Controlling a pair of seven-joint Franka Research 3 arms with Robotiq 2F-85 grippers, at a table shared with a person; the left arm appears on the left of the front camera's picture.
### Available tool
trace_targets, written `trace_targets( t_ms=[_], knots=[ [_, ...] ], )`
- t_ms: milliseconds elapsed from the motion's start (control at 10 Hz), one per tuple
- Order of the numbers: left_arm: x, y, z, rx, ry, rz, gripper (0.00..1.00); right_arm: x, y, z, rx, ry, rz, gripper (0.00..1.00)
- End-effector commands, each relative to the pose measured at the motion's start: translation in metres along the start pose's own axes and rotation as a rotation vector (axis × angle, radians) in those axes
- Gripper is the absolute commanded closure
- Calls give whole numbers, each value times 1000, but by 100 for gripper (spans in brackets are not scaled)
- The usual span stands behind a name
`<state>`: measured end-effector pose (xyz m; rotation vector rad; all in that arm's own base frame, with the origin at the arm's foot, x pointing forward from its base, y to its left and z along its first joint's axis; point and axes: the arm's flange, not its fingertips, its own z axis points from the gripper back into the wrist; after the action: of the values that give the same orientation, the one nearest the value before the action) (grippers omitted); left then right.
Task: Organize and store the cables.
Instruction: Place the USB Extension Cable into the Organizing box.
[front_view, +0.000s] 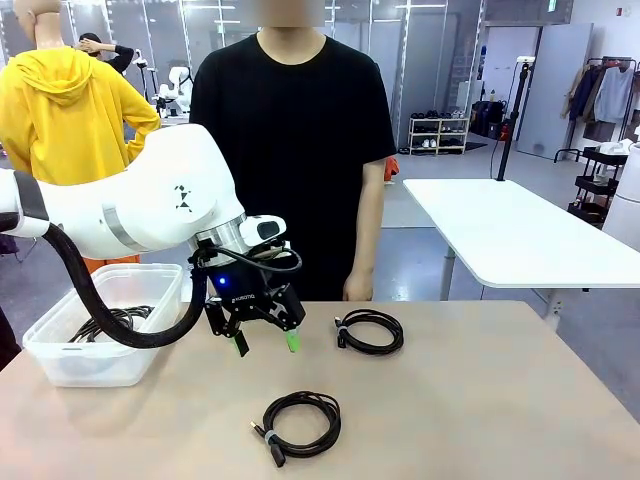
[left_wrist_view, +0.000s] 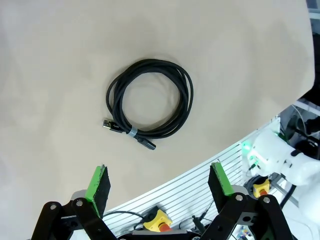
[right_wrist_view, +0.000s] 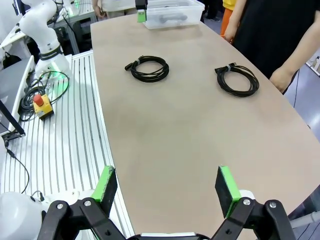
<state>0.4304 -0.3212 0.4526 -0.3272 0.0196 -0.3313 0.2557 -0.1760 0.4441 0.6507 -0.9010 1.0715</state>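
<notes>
Two coiled black cables lie on the beige table (front_view: 480, 400). The near coil (front_view: 300, 424) (left_wrist_view: 148, 104) (right_wrist_view: 147, 68) has a silver-tipped plug at its left side. The far coil (front_view: 369, 330) (right_wrist_view: 237, 79) rests close to the person's hand (front_view: 357, 288). My left gripper (front_view: 265, 343) (left_wrist_view: 160, 187) hovers open and empty above the table, left of the far coil and behind the near one. A clear plastic bin (front_view: 60, 345) (right_wrist_view: 172, 12) at the table's left holds another coiled cable (front_view: 115, 320). My right gripper (right_wrist_view: 167, 187) is open and empty over the table's edge.
A person in a black shirt (front_view: 295, 130) stands at the far side. A white table (front_view: 520, 235) stands behind on the right. In the right wrist view, the left arm's base (right_wrist_view: 42, 35) and a red stop button (right_wrist_view: 40, 102) sit on a slatted platform beside the table.
</notes>
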Motion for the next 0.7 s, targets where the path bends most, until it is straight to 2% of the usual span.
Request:
trace_targets(
  t_ms=[0, 200, 400, 600],
  knots=[
    [-12, -12, -3, 59, -13, 18, 0, 0, -1, 0, 1, -14, 23, 0],
    [-40, -33, -14, 95, -47, 51, 0, 0, -1, 0, 1, -14, 23, 0],
    [-63, -44, -38, 190, -40, 169, 0, 0, -1, 0, 1, -14, 23, 0],
    [-75, -48, -50, 133, -49, 357, 0, 0, -1, 0, 1, -14, 23, 0]
  ],
)
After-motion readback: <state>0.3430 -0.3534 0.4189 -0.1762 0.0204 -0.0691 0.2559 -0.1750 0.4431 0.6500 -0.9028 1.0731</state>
